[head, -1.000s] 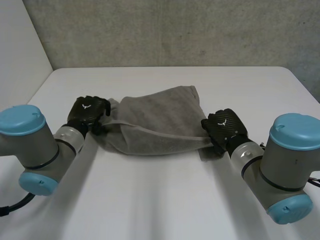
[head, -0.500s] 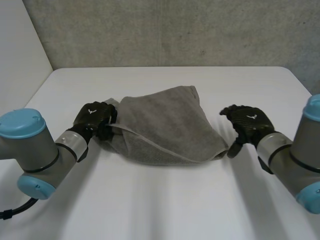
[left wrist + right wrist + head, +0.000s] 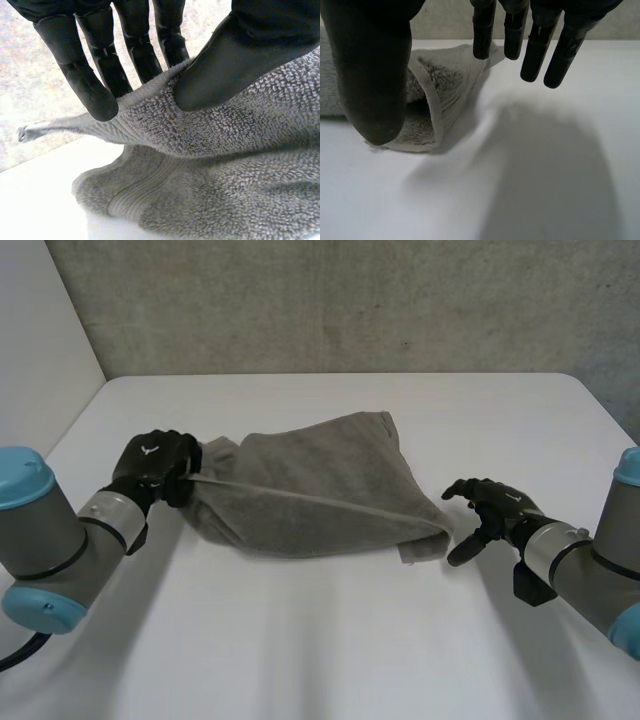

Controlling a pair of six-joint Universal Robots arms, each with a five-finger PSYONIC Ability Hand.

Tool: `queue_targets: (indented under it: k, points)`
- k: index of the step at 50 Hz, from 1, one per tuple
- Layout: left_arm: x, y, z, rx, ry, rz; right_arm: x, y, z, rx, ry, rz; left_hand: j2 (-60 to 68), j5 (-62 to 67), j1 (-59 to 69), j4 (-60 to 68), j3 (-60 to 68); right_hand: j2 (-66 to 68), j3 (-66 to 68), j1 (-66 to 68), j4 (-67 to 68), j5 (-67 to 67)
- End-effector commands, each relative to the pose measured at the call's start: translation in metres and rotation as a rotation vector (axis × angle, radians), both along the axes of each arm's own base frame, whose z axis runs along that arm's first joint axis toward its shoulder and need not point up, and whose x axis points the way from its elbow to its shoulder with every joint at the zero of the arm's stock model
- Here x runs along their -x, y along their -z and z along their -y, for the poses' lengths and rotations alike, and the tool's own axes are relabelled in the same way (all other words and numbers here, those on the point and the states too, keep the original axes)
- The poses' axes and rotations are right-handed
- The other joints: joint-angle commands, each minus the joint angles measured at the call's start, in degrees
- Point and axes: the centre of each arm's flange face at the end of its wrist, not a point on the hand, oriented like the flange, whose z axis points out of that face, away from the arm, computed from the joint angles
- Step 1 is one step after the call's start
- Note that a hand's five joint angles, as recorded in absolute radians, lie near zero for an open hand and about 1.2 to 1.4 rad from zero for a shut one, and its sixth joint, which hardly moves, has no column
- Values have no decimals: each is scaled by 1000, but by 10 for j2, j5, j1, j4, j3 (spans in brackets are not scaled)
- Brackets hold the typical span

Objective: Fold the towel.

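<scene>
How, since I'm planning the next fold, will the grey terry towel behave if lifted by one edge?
Probably floppy: the grey terry towel sags where the left robot hand pinches its edge. Likely grippy, not slippery, given its looped pile. Probably light: a pinch holds the edge up.

Lab-like: white table [image 3: 330,640], bare concrete wall [image 3: 350,300].

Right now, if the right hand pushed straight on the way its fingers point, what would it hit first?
Probably the near corner of the grey towel, just ahead of the open right hand; depth is hard to judge.
</scene>
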Motion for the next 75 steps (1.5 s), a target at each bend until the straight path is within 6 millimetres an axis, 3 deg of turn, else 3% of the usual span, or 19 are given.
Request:
queue_targets:
  k: [1, 20, 25, 26, 28, 33, 35, 36, 38, 39, 41, 42, 43, 49, 57, 63, 68, 73, 75]
  points:
    - [-7, -5, 2, 11, -26, -2, -4, 8, 7, -33, 8, 47, -49, -146, 0, -64, -78, 45, 40, 40, 40, 29]
    - [-8, -4, -1, -17, -33, -43, -21, 27, 16, -91, 21, 104, -49, -146, 0, -64, -78, 125, 121, 121, 120, 110]
    - [-8, -4, -1, -17, -33, -43, -22, 28, 18, -79, 46, 93, -49, -146, 0, -64, -78, 406, 402, 402, 401, 391]
    - [-8, -5, -1, -16, -33, -43, -21, 27, 20, -68, 61, 82, -49, -146, 0, -64, -78, 546, 542, 542, 541, 531]
    - [-8, -6, -1, -11, -33, -44, -19, 23, 21, -52, 82, 73, -49, -146, 0, -64, -78, 587, 583, 583, 582, 572]
    - [-9, -25, -3, 36, -36, -53, -13, -20, 32, 92, 134, 73, -49, -146, 0, -64, -78, 587, 583, 583, 582, 572]
    - [-10, -52, -7, 103, -36, -67, -13, -68, 35, 239, 117, 70, -49, -146, 0, -64, -78, 587, 583, 583, 582, 572]
    - [-10, -52, -7, 103, -36, -68, -13, -68, 35, 240, 117, 70, -49, -146, 0, -64, -78, 587, 583, 583, 582, 572]
    - [-12, -87, -14, 195, -37, -87, -16, -117, 32, 405, 77, 43, -49, -146, 0, -64, -78, 587, 583, 583, 582, 572]
    - [-12, -87, -14, 196, -37, -87, -16, -118, 32, 406, 77, 43, -49, -146, 0, -64, -78, 587, 583, 583, 582, 572]
    - [-13, -105, -20, 240, -36, -100, -18, -173, 22, 591, 34, -24, -49, -146, 0, -64, -78, 587, 583, 583, 582, 572]
    - [-14, -124, -28, 281, -34, -117, -18, -173, 22, 592, 34, -24, -49, -146, 0, -64, -78, 587, 583, 583, 582, 572]
    - [-16, -141, -36, 316, -32, -137, -18, -196, 15, 664, 8, -77, -49, -146, 0, -64, -78, 587, 583, 583, 582, 572]
    - [-22, -196, -73, 412, -19, -181, -16, -250, -11, 770, -87, -291, -49, -146, 0, -64, -78, 587, 583, 583, 582, 572]
    - [-27, -228, -100, 410, -20, -168, -10, -287, -33, 739, -162, -470, -49, -146, 0, -64, -78, 587, 583, 583, 582, 572]
    - [-29, -222, -94, 363, -39, -90, -11, -284, -26, 690, -213, -580, -49, -146, 0, -64, -78, 587, 583, 583, 582, 572]
    - [-26, -181, -68, 257, -43, 69, -16, -259, -8, 618, -277, -664, -49, -146, 0, -64, -78, 587, 583, 583, 582, 572]
    - [-16, -115, -35, 87, -6, 229, -33, -203, 17, 501, -381, -711, -49, -146, 0, -64, -78, 587, 583, 583, 582, 572]
    - [-13, -101, -26, 50, 4, 243, -43, -185, 19, 472, -423, -718, -49, -146, 0, -64, -78, 587, 583, 583, 582, 572]
